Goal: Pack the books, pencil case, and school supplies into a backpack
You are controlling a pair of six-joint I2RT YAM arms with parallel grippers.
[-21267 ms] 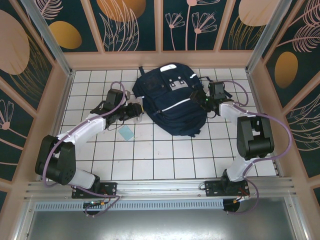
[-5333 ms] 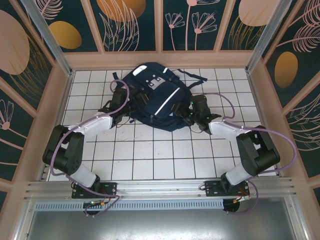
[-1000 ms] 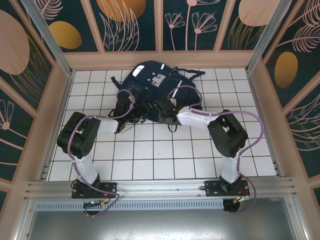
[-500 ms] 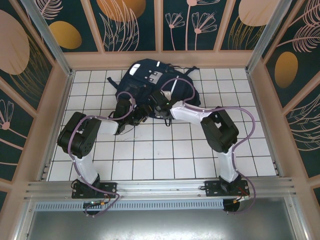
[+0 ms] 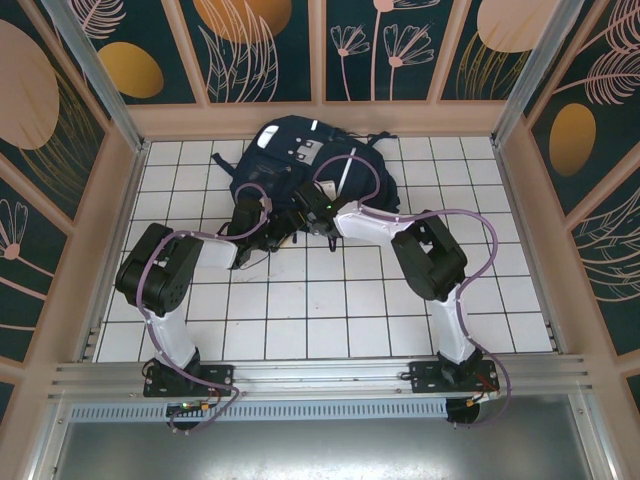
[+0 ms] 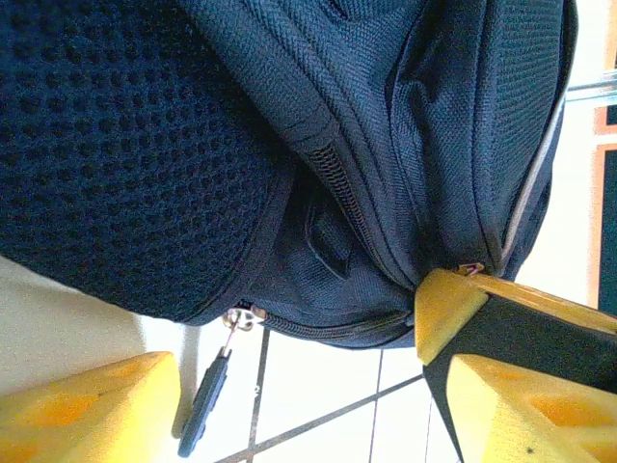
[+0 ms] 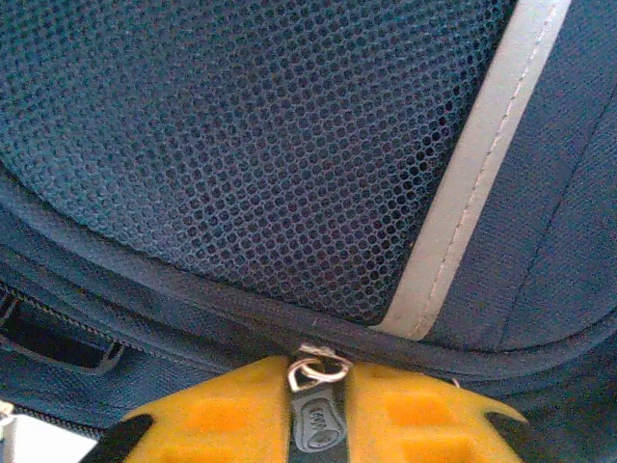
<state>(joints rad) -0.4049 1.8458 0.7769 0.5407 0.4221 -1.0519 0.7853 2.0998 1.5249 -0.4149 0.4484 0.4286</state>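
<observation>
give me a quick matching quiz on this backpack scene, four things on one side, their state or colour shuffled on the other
Things:
1 left gripper
2 right gripper
3 reflective stripe
4 mesh panel

States:
a navy, honeycomb holes
b fingers pinching a zipper pull
c pale grey-white
d fingers wide apart

Pairs: 1-d, 2-b, 3-c, 4-a

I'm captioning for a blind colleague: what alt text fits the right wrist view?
The right gripper pinches a dark zipper pull between yellow fingers on a large navy-blue fabric backpack. Above it lie navy mesh and a slanting white reflective stripe.
</observation>
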